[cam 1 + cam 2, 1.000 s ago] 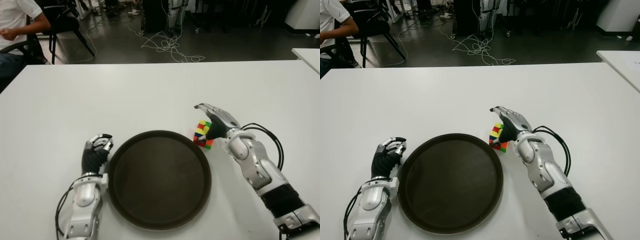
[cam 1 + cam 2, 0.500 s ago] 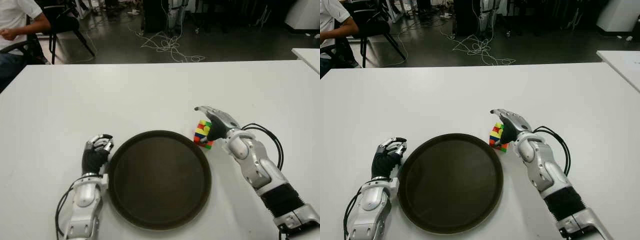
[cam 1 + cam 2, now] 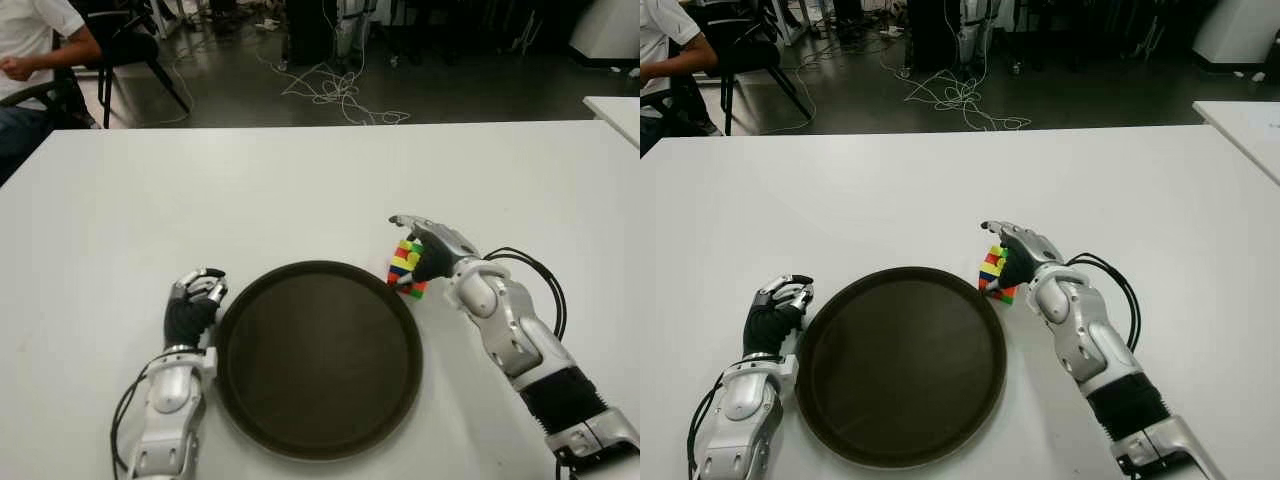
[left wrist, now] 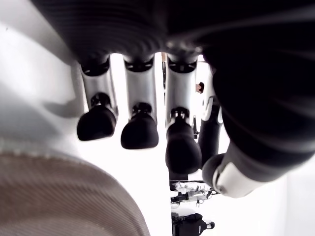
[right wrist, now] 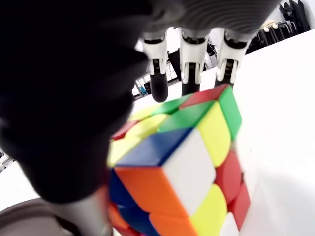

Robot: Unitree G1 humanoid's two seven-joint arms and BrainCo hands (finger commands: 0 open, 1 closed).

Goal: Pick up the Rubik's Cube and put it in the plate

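Note:
The Rubik's Cube [image 3: 405, 270] stands tilted on the white table [image 3: 300, 190], just off the upper right rim of the dark round plate [image 3: 318, 360]. My right hand [image 3: 413, 246] is over it. In the right wrist view its fingers [image 5: 189, 73] reach across the far top edge of the Rubik's Cube [image 5: 182, 162] and the thumb presses the near side. The cube still touches the table. My left hand [image 3: 196, 294] shows beside the plate's left rim, fingers curled and holding nothing.
A person [image 3: 35, 40] sits on a chair at the far left beyond the table. Loose cables [image 3: 335, 90] lie on the floor behind. The corner of a second table [image 3: 615, 108] shows at the far right.
My right hand's fingers have lowered and curled closer onto the cube. The cube has hardly shifted. The left hand has not moved.

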